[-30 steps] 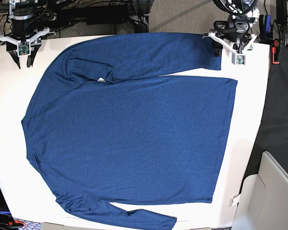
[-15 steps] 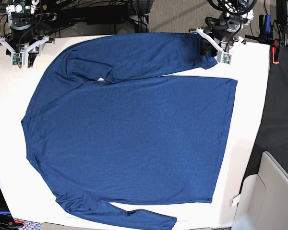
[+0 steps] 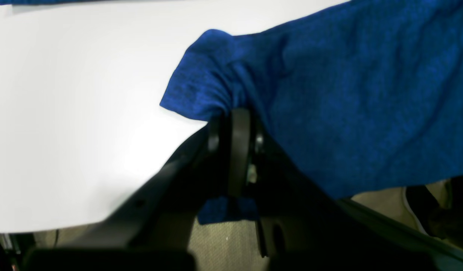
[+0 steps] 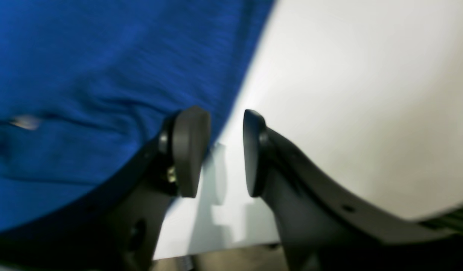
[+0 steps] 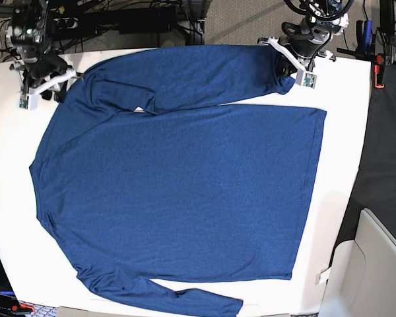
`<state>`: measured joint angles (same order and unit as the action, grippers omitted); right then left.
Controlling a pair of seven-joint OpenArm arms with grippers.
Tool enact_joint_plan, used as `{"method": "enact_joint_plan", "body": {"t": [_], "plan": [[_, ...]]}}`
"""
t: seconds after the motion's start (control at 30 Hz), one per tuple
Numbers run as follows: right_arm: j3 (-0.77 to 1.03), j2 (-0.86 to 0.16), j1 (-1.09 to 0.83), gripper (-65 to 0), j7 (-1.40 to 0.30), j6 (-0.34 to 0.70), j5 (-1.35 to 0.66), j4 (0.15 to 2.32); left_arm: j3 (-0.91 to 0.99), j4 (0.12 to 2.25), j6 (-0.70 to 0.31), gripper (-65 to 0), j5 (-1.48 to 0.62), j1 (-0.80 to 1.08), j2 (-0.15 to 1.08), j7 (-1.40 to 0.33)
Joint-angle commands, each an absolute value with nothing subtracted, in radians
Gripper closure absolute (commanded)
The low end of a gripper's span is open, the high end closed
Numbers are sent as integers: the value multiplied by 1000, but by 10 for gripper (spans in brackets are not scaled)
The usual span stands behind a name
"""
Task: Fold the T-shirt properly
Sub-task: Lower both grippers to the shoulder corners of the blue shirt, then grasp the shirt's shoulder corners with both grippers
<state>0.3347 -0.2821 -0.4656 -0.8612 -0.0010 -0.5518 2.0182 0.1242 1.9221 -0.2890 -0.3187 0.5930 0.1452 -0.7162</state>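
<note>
T-shirt (image 5: 185, 191): dark navy blue, heathered w/ fine darker flecks, plain, no print; reads brighter royal blue in wrist views. Table (image 5: 346, 139): white, plain. Left gripper (image 3: 235, 124) and right gripper (image 4: 226, 150): black fingers, white brackets in base view. Floor behind table approx. grey-beige, blurry.

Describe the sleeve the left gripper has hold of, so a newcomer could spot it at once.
On the white table lies one navy T-shirt, spread flat. Its far sleeve runs along the table's back edge. Unlike the near sleeve, its cuff is pinched in the left gripper.
</note>
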Motion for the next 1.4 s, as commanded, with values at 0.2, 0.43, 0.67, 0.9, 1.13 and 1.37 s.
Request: {"method": "enact_joint_plan", "body": {"t": [0.2, 0.43, 0.67, 0.9, 1.13, 1.37], "plan": [[344, -265, -420, -334, -898, -2, -647, 1954, 131, 1929, -286, -7, -311, 602, 151, -733], [343, -243, -398, -334, -898, -2, -656, 1865, 131, 1929, -286, -7, -311, 605, 151, -733], [344, -223, -360, -334, -898, -5, -654, 1794, 131, 1929, -286, -7, -311, 605, 153, -733], [344, -217, -311, -208, -898, -4, -654, 1725, 131, 1929, -286, -7, -309, 602, 153, -733], [344, -225, -306, -31, -898, -2, -656, 1741, 131, 1931, -286, -6, -311, 601, 180, -733], [403, -232, -389, -1, -898, 163, -656, 1794, 133, 1977, -286, -6, -311, 611, 216, -723]]}}
